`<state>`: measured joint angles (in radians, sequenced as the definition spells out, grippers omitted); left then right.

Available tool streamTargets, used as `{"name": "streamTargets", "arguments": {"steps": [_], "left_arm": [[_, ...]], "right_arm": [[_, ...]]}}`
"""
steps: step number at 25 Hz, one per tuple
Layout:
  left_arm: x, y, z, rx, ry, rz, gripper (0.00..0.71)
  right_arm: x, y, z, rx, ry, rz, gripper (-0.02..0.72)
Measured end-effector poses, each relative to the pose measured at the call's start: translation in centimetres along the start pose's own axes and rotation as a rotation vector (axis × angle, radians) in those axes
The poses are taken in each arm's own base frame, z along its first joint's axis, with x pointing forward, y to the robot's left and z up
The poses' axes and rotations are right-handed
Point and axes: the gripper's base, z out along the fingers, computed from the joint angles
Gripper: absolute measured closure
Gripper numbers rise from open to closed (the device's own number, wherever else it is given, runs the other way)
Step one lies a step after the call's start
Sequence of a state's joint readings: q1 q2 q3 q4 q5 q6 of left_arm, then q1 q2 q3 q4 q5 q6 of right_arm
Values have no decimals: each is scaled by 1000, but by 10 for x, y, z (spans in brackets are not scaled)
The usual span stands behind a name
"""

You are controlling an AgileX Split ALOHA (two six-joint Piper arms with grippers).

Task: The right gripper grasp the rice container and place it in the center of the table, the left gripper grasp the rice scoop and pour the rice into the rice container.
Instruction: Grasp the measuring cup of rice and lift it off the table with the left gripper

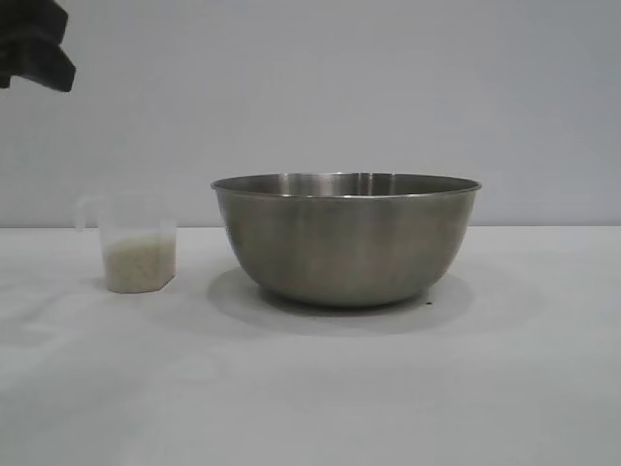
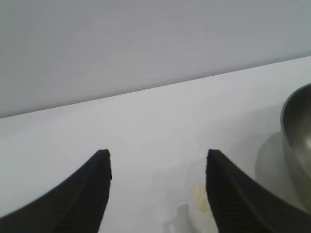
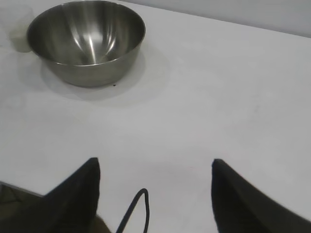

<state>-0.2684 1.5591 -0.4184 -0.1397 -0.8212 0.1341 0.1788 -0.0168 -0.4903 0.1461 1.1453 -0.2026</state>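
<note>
The rice container (image 1: pixel 346 238), a big steel bowl, stands at the middle of the white table (image 1: pixel 505 388); it also shows far off as the bowl (image 3: pixel 87 41) in the right wrist view and as a bowl edge (image 2: pixel 296 145) in the left wrist view. The rice scoop (image 1: pixel 138 243), a clear cup partly filled with rice (image 1: pixel 140 264), stands to the bowl's left. My left gripper (image 2: pixel 158 155) hangs open above the scoop (image 2: pixel 197 204), empty; a black part of that arm (image 1: pixel 34 44) shows at the upper left. My right gripper (image 3: pixel 154 162) is open, empty, well away from the bowl.
A plain pale wall (image 1: pixel 388 87) runs behind the table. A black cable (image 3: pixel 133 211) loops between the right gripper's fingers. The table's near edge (image 3: pixel 19 191) shows by the right gripper.
</note>
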Motion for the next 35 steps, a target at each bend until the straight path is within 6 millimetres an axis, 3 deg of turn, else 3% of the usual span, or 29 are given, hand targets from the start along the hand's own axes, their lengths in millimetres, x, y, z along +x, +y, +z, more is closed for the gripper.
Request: {"name": "streamTargets", "arguments": {"steps": [12,17,27,35], "left_arm": [[57,-3,21,-12,22,-4,297],[83,-6,25,12,112,9,297],[91,-7,28,14,140,12,297],[103,-6,43,-17,160,3,297]], "right_arm": [[0,0,0,-1,0,1,261],[0,0,0,-1,0,2,261],[0,0,0,-1,0,2,261],[0,0,0,-1,0,2,261]]}}
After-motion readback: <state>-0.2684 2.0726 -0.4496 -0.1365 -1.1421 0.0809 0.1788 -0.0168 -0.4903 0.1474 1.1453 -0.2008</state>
